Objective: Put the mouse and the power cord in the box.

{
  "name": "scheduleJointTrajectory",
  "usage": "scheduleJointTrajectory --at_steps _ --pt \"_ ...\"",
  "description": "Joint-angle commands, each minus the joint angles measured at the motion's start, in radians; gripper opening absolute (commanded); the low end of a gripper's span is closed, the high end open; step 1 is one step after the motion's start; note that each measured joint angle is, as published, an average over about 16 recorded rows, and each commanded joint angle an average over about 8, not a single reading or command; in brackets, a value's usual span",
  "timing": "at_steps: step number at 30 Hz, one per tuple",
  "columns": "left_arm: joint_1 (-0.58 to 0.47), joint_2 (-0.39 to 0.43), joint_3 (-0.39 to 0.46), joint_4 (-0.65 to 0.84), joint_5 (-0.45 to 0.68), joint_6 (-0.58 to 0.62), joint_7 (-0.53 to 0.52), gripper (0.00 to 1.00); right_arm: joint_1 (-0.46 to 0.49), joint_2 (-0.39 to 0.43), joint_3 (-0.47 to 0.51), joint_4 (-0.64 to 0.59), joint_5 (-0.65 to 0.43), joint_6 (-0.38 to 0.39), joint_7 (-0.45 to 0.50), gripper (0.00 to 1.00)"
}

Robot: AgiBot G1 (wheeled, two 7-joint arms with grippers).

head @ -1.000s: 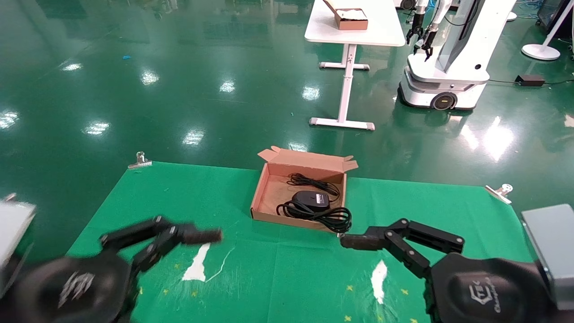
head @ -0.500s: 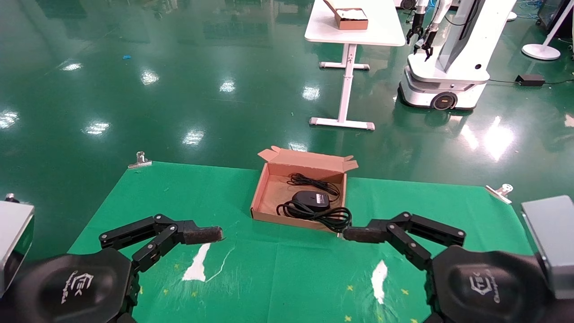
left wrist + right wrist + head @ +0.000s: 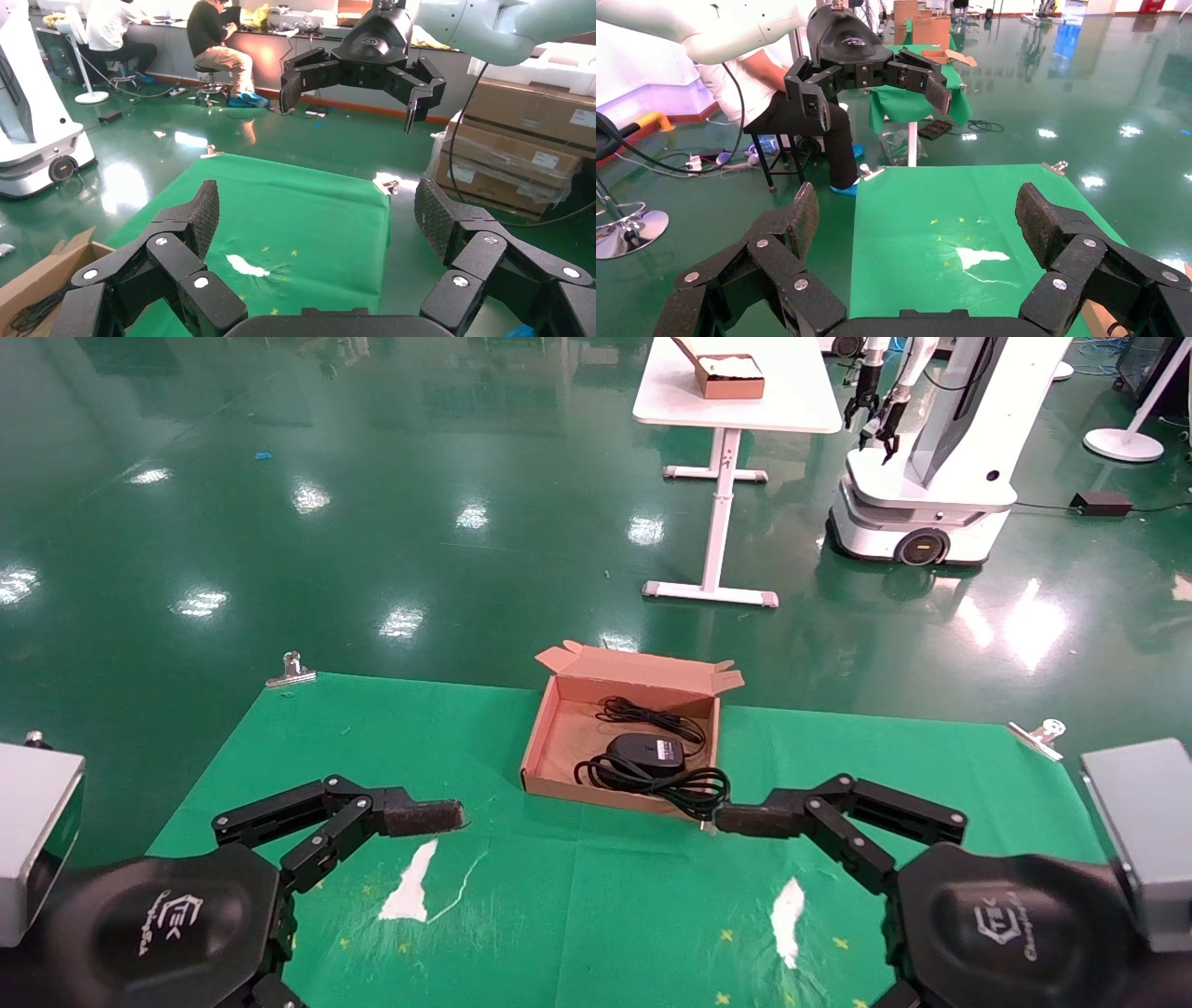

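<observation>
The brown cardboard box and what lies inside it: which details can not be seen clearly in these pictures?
- Head view: the label on the small black oval mouse is too small to read.
- Head view: the plug of the thick black power cord cannot be told apart; the coil overhangs the near wall of the shallow brown cardboard box.
- Left wrist view: the box is cut off by the picture edge.

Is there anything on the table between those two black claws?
Nothing stands there in the head view. Between the left gripper and the right gripper lies only green cloth with two white tears. The box sits farther back.
</observation>
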State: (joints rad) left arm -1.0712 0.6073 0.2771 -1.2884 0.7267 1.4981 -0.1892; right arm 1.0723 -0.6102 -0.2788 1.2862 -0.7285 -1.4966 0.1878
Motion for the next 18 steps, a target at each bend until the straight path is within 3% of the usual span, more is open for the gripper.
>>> scheduleJointTrajectory --at_steps 1,18 --pt "-0.001 0.001 0.001 0.001 0.001 -0.001 0.0 1.0 0.0 0.0 0.0 -0.001 0.0 0.0 0.0 1.0" --pt "-0.002 0.003 0.002 0.004 0.003 -0.002 0.001 1.0 0.001 -0.001 -0.001 -0.002 -0.001 0.001 -0.001 1.0"
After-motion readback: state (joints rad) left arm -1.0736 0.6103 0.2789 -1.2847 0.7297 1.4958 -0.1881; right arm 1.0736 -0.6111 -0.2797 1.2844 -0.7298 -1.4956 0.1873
